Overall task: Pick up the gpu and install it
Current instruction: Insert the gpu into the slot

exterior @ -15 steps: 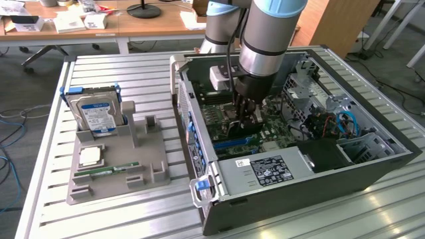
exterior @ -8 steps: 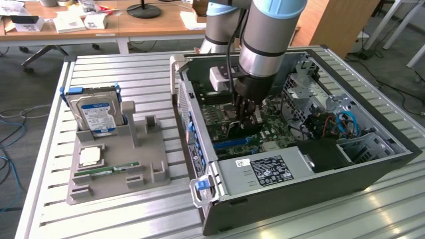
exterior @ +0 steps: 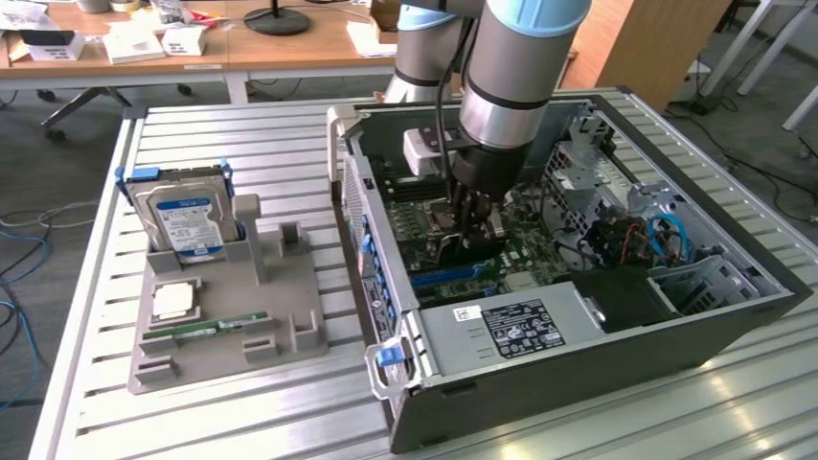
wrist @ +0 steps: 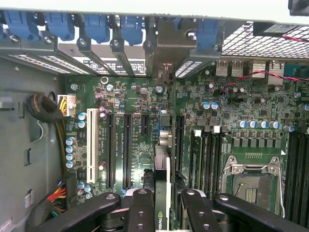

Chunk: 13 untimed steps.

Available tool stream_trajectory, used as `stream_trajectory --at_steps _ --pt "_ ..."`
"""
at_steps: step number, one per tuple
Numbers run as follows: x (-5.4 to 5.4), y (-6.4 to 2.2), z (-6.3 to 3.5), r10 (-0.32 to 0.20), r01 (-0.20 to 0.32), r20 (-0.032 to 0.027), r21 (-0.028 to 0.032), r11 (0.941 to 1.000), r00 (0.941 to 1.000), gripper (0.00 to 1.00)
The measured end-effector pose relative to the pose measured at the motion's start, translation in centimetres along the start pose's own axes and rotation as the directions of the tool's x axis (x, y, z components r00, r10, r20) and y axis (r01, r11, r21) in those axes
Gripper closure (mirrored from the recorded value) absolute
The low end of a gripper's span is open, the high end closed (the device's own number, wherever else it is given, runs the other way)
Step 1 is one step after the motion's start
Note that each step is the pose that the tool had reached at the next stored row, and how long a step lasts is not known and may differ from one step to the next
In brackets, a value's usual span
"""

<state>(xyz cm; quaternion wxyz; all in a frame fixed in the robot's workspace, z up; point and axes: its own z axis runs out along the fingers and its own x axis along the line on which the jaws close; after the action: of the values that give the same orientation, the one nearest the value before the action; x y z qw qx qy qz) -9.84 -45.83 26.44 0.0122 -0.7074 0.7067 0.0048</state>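
Pinching the gpu [wrist: 161, 169] from both faces, the hand [exterior: 476, 228] hangs inside the open computer case [exterior: 562, 369], its black fingers [wrist: 140, 210] pressed against the card and not against each other. The card stands on edge between them, thin side up toward the wrist camera. That is how an expansion card has to go in, since its contact edge must meet a slot straight on.

Seen from the wrist, the gpu runs in line with the long slots [wrist: 126, 150] of the green motherboard [wrist: 135, 96]. It sits over a blue slot [wrist: 159, 128] between those black slots and the memory slots [wrist: 203, 159] beside the CPU socket [wrist: 251, 186]. One end points at the row of rear bracket openings with blue latches [wrist: 96, 26], which suits a card whose bracket must land there. Whether its edge already touches the slot I cannot tell; the card hides that line.

The case lies on its side with the open face up, at the exterior view's right side of the slatted metal surface [exterior: 256, 412], so the arm can come straight down onto the board. Its power supply [exterior: 505, 326] sits by the near wall, clear of the hand.

Toward the exterior view's left edge of the surface stands a grey parts fixture [exterior: 294, 297]. It holds a hard drive [exterior: 186, 220] upright, a processor chip [exterior: 175, 302] and a RAM stick [exterior: 205, 329], all well apart from the hand.
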Motion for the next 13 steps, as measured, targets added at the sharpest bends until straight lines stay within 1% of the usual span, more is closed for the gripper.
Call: stream_trajectory --at_steps 8,13 --pt "0.01 0.09 0.00 0.000 0.000 -0.0002 -0.0001 1.0000 1.0000 0.74" --pt "0.02 0.09 0.21 0.000 0.000 -0.0001 -0.0001 1.0000 1.0000 0.74"
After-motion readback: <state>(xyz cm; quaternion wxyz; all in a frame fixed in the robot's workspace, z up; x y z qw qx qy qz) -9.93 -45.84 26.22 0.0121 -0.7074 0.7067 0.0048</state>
